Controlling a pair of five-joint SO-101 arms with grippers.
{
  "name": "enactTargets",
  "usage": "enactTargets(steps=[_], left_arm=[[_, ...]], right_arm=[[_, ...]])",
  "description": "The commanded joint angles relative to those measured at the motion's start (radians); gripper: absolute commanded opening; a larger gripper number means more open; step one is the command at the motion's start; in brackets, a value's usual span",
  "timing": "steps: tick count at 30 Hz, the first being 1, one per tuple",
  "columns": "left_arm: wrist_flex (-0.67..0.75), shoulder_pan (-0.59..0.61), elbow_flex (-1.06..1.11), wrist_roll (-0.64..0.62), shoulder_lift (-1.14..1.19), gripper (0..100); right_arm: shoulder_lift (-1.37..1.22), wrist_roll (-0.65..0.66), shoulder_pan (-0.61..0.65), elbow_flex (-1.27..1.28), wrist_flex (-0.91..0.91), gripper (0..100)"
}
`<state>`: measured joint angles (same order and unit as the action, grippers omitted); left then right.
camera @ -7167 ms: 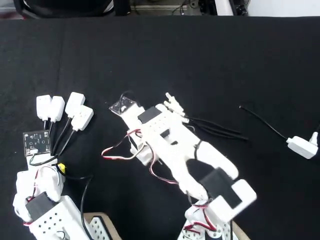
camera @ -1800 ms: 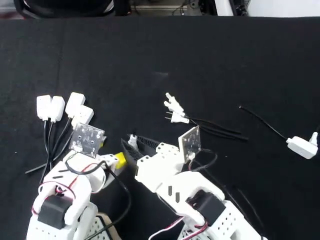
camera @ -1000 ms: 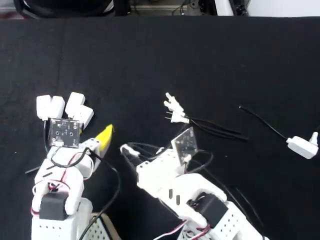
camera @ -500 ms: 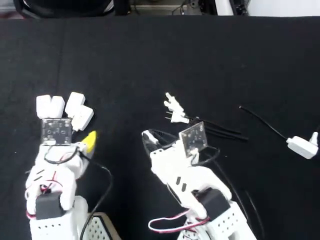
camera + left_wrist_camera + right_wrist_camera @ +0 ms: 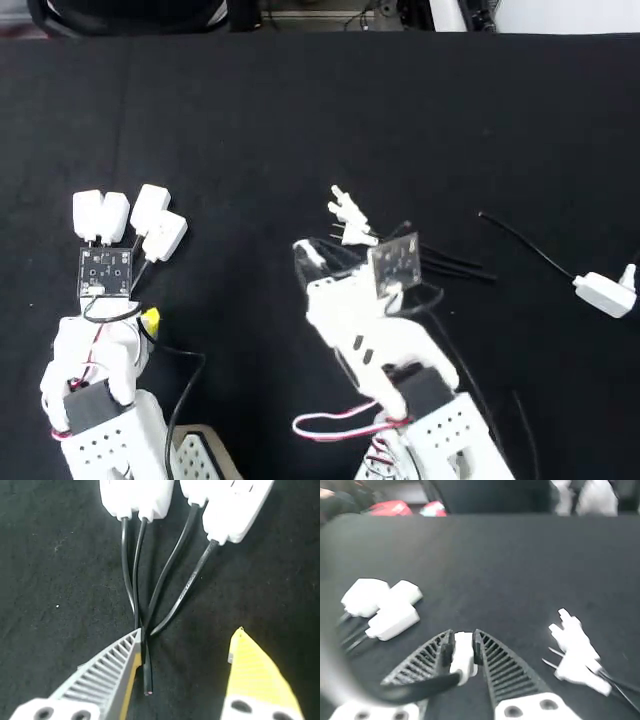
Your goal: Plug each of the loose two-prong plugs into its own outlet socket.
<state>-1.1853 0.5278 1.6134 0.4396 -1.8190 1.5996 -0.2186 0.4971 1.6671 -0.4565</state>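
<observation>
Now, item one: right gripper, clenched on the held plug, a single white piece carried clear of the black table; its prongs cannot be made out. Seven seconds ago this arm lay stretched out to the loose plugs. It then drew back and swung toward the left arm, and it has since turned back to sit just beside the remaining pile. Item two: left gripper, jaws spread wide and grasping nothing, low over the cords that trail from the outlet sockets. Its grey finger is at the bundle and its yellow finger stands apart from it. About two seconds ago this arm had swung out toward the middle; it has since returned to line up behind the four sockets, which have not shifted. Item three: a further white cabled piece, well apart at the table's right, unmoved. Reading: one plug is secured and no socket is filled yet. The left arm appears placed to steady a socket by its cord while the right brings the plug across.
</observation>
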Motion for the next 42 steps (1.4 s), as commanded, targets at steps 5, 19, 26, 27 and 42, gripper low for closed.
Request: enactTargets(steps=[5, 19, 26, 27, 42], left_arm=[[-0.011, -0.013, -0.005, 0.011, -0.005, 28], [-0.005, -0.012, 0.004, 0.011, -0.005, 28], [-0.005, -0.012, 0.005, 0.012, -0.005, 28], [-0.005, -0.012, 0.005, 0.012, -0.005, 28], [-0.011, -0.013, 0.005, 0.034, -0.005, 29]], right_arm=[[-0.616, -0.084, -0.051, -0.338, 0.095, 1.1], [-1.394, 0.048, -0.012, -0.509, 0.641, 1.1], [-1.322, 0.081, 0.028, -0.513, 0.42, 1.1], [-1.319, 0.081, 0.028, -0.516, 0.391, 1.1], [-1.31, 0.153, 0.029, -0.542, 0.158, 1.1]])
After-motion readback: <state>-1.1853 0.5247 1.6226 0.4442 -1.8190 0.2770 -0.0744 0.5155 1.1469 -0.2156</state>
